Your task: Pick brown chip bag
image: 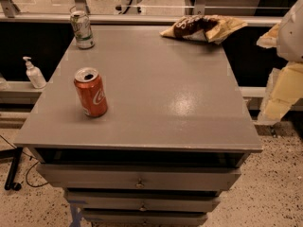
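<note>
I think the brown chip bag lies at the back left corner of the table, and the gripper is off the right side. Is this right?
Not quite. The camera view shows the brown chip bag at the back right corner of the table, not the back left, where a green can stands. The gripper is off the right side.

Your gripper (263, 79) sits just off the right edge of the gray table (165, 79), jaws apart. Note the following:

- Red soda can (90, 92): upright, tab opened, well left of the gripper across the top.
- Green-and-white can (82, 30): upright at the back-left corner, also well left.
- Pump bottle (33, 74): beyond the left edge on a ledge, farthest from the gripper.
- Drawers (139, 178): stacked below and to its left.
</note>
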Action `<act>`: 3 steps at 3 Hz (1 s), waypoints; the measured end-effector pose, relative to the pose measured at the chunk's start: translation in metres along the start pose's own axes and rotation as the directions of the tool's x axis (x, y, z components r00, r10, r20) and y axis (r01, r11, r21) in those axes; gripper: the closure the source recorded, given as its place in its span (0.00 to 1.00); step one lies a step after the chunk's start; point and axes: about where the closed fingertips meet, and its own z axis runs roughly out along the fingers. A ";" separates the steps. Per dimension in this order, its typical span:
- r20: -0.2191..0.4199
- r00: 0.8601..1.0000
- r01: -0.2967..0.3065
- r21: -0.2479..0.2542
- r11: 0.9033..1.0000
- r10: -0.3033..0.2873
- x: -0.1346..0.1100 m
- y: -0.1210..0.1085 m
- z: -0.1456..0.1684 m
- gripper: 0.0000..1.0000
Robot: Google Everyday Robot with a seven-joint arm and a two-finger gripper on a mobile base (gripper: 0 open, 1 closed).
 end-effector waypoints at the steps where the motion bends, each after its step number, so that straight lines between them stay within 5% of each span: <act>1: 0.000 1.000 0.000 0.000 1.000 0.000 0.000 0.000 0.000 0.00; 3: 0.115 0.991 -0.074 0.070 0.995 0.066 -0.014 -0.044 0.061 0.00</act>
